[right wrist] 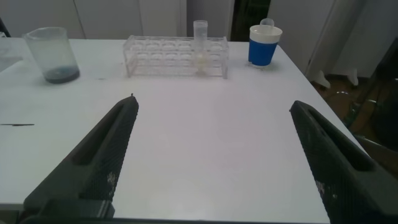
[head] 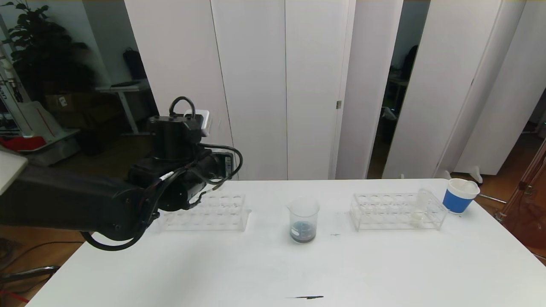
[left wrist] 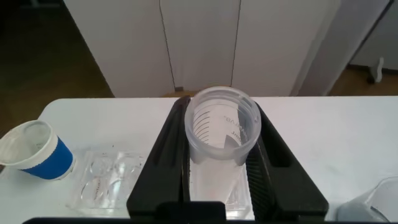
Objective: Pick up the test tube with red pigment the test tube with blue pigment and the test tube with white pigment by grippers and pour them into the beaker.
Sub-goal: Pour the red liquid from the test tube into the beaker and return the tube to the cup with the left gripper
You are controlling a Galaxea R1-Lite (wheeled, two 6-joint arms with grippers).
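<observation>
The left gripper hangs over the left rack at the tabletop's left side, its fingers clamped on an upright clear tube with printed graduation marks. The beaker stands mid-tabletop between the two racks, dark liquid at its bottom, and the test tube with white pigment stands in the right rack, near a blue-banded cup. The right gripper is low over the near right part of the tabletop, fingers wide apart and holding nothing.
</observation>
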